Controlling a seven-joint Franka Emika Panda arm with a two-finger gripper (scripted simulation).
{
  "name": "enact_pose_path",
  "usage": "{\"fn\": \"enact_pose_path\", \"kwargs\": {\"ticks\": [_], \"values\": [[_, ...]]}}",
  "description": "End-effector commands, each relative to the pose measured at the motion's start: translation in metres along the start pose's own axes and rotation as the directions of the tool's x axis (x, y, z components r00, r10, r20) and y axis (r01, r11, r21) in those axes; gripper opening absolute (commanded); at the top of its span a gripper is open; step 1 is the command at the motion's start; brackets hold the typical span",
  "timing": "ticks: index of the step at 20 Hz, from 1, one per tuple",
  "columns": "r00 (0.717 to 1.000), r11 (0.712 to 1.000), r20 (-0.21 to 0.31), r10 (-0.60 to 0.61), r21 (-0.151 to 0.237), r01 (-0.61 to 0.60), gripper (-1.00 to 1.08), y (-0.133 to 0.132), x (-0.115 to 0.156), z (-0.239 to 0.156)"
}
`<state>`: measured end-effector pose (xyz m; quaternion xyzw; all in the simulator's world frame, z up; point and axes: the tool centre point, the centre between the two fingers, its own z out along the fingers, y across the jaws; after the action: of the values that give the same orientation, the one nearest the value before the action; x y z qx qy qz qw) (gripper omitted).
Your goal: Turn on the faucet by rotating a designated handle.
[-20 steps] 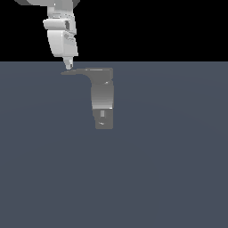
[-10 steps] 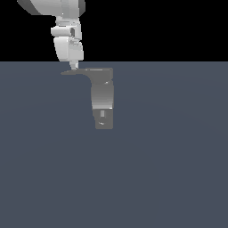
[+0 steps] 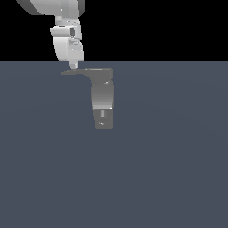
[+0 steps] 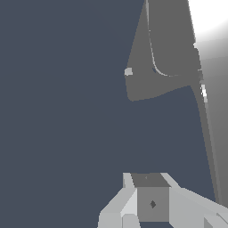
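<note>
The faucet point(image 3: 102, 100) stands as an upright grey block with a darker lower part and a small pale mark. Its flat cap is at the top. The handle point(image 3: 78, 71) is a thin dark lever that juts from the cap toward the exterior view's left and tapers to a point. My gripper point(image 3: 73, 66) hangs from the white arm, its tip just above the handle near the pointed end; I cannot tell if they touch. The fingers look closed together and hold nothing. In the wrist view the faucet point(image 4: 151, 84) lies beyond my fingertips point(image 4: 152, 202).
A plain dark grey-blue floor point(image 3: 169, 169) spreads around the faucet. A black background lies behind the arm. The white arm point(image 3: 67, 26) comes in from the top of the exterior view, left of the faucet.
The arm has shifted toward the exterior view's right and slightly down, bringing the gripper tip along the handle toward the faucet body. The handle and faucet have not visibly moved.
</note>
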<state>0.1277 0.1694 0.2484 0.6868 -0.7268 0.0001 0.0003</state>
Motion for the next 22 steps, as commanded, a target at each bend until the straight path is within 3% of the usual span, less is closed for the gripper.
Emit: {"fn": "enact_pose_path", "kwargs": {"ticks": [1, 22], "values": [[1.0, 1.0, 0.0, 0.0, 0.0, 0.0, -1.0, 0.005, 0.0, 0.0], [1.0, 1.0, 0.0, 0.0, 0.0, 0.0, -1.0, 0.057, -0.002, 0.0]]}}
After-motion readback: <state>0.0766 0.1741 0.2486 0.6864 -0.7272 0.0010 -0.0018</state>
